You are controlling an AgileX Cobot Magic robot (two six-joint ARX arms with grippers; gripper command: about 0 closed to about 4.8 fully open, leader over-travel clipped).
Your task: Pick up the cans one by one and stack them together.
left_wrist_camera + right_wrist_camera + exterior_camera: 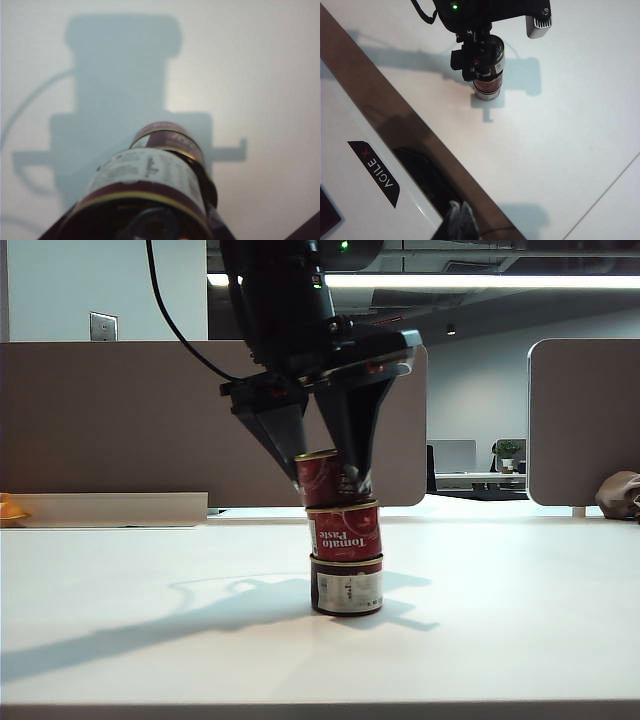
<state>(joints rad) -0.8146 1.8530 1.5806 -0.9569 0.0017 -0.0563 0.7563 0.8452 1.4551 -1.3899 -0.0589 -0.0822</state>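
Top can [322, 478]: clamped in the left pincer [335, 465], tilted, its lower edge at or just above the lid of the middle can [344, 531]; contact not clear. Middle can sits on the bottom can [347, 587], red label outward, the pair standing upright mid-table [150, 640]. Left wrist view: held can [142, 190] close to the lens, the stack [170, 137] showing just past it, slightly off line.

Step in hand, as I judge it: seating the third can. To do it well: level the can first, centre it over the lid below, lower slowly until the rim sits flat, then part the fingers without side drag. Risk: a tilted release could slide it off or topple the column.

Right pincer [460, 217]: fingers together, holding nothing, parked near the robot base, well apart from the stack.
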